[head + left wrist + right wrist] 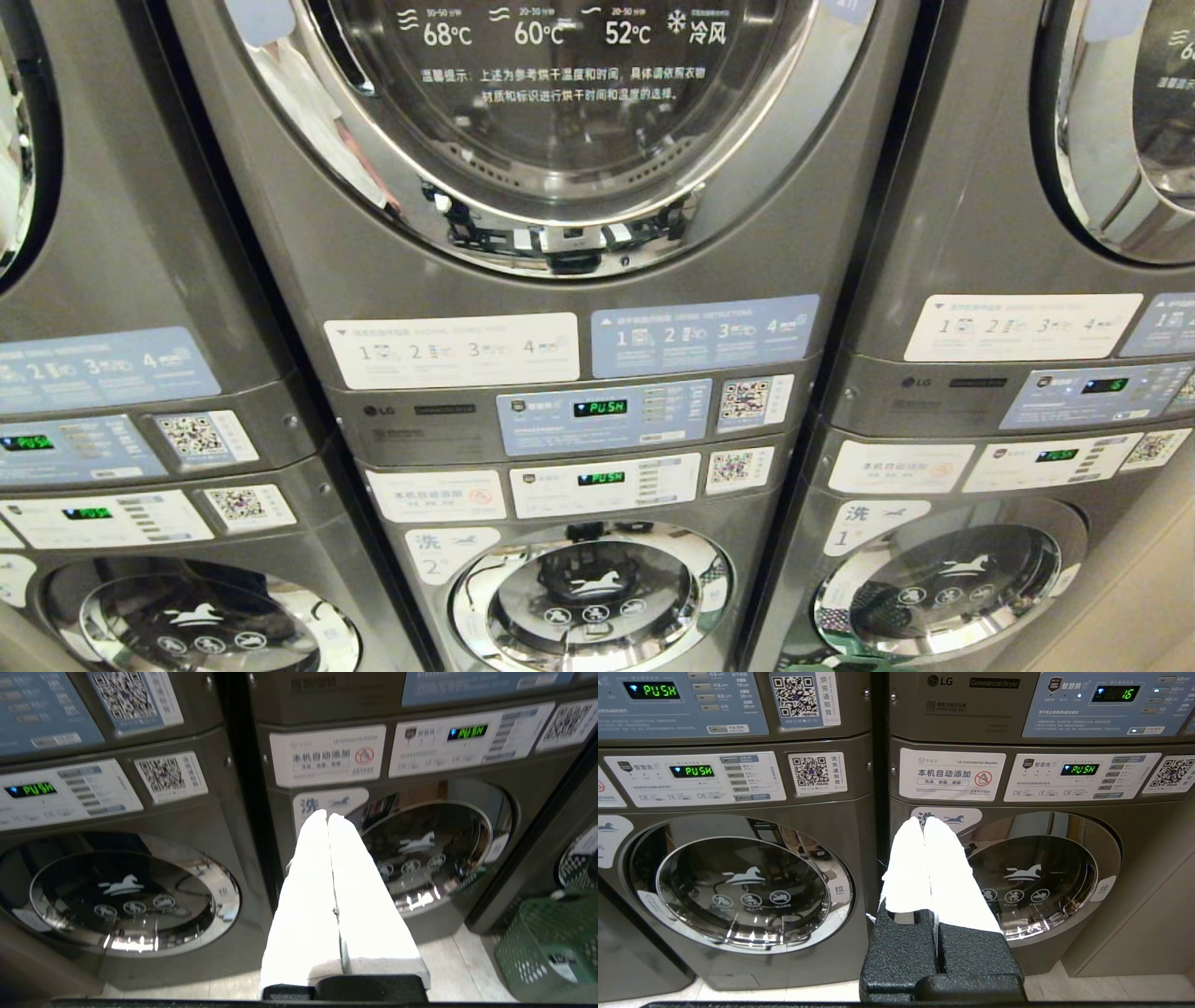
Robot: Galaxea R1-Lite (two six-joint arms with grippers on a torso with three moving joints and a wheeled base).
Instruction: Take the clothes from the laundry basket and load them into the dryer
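The dryer (560, 280) is the upper grey machine in the middle stack, and its round chrome-rimmed door (448, 201) is closed. The dark green perforated laundry basket (546, 947) stands on the floor to the right of the middle washer; no clothes show in it from here. My left gripper (327, 814) is shut, white fingers pressed together with nothing between them, pointing at the middle washer's front, left of the basket. My right gripper (923, 820) is also shut and empty, facing the right-hand washer. Neither arm appears in the head view.
Three stacks of grey machines stand side by side. Each has a closed washer door (588, 588) low down and a washer panel showing green PUSH. A beige wall panel (1148, 924) borders the right stack. Pale tiled floor (458, 966) lies in front.
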